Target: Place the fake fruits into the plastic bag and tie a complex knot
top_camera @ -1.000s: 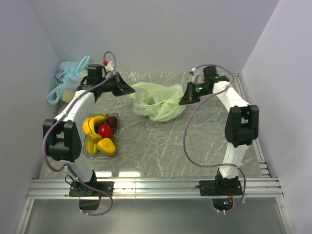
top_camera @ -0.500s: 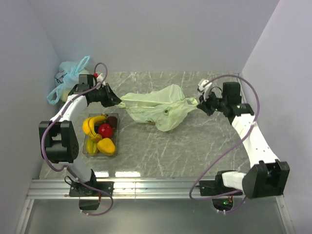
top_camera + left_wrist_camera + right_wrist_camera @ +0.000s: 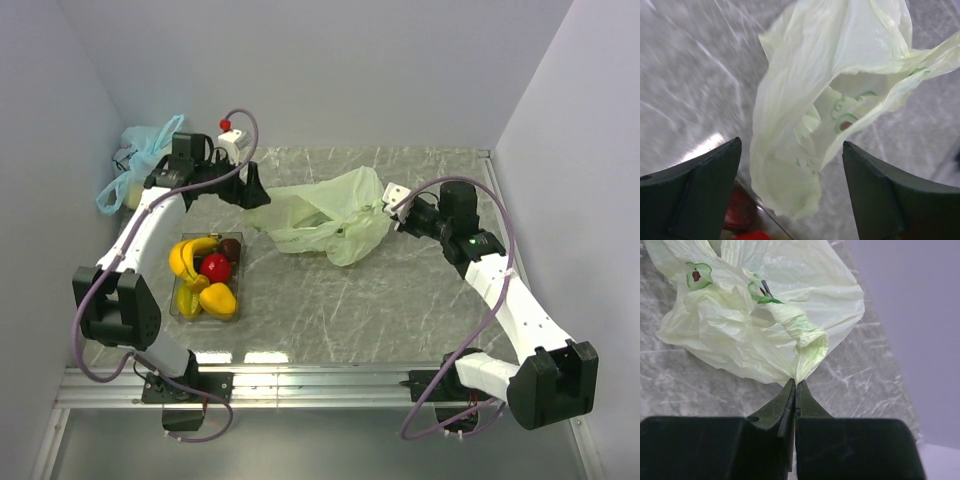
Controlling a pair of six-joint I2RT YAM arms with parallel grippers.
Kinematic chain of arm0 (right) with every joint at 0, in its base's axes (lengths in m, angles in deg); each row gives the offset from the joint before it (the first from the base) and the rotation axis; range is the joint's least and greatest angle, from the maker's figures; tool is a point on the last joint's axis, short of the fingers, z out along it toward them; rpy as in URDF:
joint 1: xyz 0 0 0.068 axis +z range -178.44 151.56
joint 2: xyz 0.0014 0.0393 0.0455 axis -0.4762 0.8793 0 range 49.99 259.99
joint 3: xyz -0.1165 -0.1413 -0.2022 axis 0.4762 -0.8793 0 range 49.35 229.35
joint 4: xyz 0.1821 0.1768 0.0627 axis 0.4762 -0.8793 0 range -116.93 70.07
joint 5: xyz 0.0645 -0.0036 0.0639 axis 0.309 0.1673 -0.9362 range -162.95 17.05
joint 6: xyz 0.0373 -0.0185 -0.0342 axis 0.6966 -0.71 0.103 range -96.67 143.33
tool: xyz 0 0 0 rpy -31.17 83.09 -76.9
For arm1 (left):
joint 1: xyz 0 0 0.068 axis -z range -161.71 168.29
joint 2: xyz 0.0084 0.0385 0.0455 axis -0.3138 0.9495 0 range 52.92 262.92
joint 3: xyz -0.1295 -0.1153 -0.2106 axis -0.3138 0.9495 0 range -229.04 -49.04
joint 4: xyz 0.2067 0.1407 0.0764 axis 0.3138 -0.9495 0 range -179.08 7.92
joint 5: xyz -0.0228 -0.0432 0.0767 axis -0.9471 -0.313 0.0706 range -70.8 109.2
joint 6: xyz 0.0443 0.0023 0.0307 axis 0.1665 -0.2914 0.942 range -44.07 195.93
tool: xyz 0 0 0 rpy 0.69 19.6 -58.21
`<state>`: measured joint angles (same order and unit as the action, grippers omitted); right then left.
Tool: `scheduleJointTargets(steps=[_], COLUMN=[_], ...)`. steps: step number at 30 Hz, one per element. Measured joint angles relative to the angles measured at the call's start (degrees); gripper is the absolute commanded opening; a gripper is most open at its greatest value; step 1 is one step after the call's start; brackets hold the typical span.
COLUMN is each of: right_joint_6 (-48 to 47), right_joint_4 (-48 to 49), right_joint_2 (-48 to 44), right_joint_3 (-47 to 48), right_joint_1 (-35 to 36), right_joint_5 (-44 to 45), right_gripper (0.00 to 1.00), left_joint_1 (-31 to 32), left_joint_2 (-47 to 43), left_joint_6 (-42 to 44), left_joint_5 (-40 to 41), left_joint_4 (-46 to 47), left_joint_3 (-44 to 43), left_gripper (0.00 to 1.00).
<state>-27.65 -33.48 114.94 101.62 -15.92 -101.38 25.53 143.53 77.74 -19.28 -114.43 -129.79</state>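
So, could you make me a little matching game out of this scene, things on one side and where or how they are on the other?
Things:
1. left fingers
2. right fingers
3. fake fruits
4. light blue bag

Place or state:
a. pinched shut on a twisted bit of the green bag
b. lying together in the clear tray
c. spread wide apart, with the green bag hanging between them
d. tucked into the far left corner of the table

Pairs: 1-c, 2-a, 3-b, 4-d
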Motion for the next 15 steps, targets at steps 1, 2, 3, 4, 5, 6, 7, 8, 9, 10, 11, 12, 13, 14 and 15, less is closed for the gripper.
scheduleJointTargets(steps=[1,2,3,4,5,6,7,8,9,10,11,12,13,14,15], right_joint_6=[-0.6,-1.1,-1.7,-2.6,-3.1,-3.7,-4.3,-4.9,-5.4,-6.0,-6.4,-6.9,-7.3,-7.6,-7.9], right_joint_4=[0.4,0.7,0.8,0.9,0.9,0.9,0.9,0.9,0.9,0.9,0.9,0.9,0.9,0.9,0.9], right_joint_2=[0.0,0.0,0.0,0.0,0.0,0.0,0.0,0.0,0.0,0.0,0.0,0.0,0.0,0.0,0.0], right_joint_3=[0.1,0.1,0.1,0.1,0.1,0.1,0.1,0.1,0.1,0.1,0.1,0.1,0.2,0.2,0.3], right_joint_1=[0.0,0.0,0.1,0.1,0.1,0.1,0.2,0.3,0.3,0.3,0.4,0.4,0.4,0.5,0.5], right_joint_5=[-0.5,-0.9,-1.4,-1.9,-2.4,-2.9,-3.3,-3.8,-4.2,-4.5,-4.8,-5.2,-5.4,-5.6,-5.7], right_gripper=[0.0,0.0,0.0,0.0,0.0,0.0,0.0,0.0,0.0,0.0,0.0,0.0,0.0,0.0,0.0], left_joint_1=[0.4,1.2,2.3,3.8,5.1,6.6,8.4,10.2,11.8,13.3,14.8,16.1,17.0,17.4,17.7], left_joint_2=[-0.5,-1.3,-1.9,-2.4,-2.7,-2.7,-2.7,-2.5,-2.2,-1.7,-0.8,0.1,1.1,2.0,3.0], left_joint_6=[1.5,3.9,6.0,8.4,10.4,12.7,15.3,17.9,20.2,22.6,25.4,28.2,30.7,32.8,35.1], left_joint_5=[1.0,2.3,3.4,4.5,5.4,6.1,7.2,8.2,8.9,9.8,10.5,10.8,10.7,10.3,9.8], left_joint_4=[0.5,1.7,2.9,4.2,5.5,6.7,8.0,9.2,10.3,11.4,12.9,13.9,14.3,14.4,14.3], left_joint_3=[-0.5,-0.6,-0.6,-0.6,-0.6,-0.6,-0.6,-0.6,-0.6,-0.6,-0.6,-0.6,-0.6,-0.6,-0.6], left_gripper=[0.92,0.93,0.94,0.95,0.95,0.95,0.96,0.97,0.97,0.98,0.98,0.98,0.99,0.99,0.99])
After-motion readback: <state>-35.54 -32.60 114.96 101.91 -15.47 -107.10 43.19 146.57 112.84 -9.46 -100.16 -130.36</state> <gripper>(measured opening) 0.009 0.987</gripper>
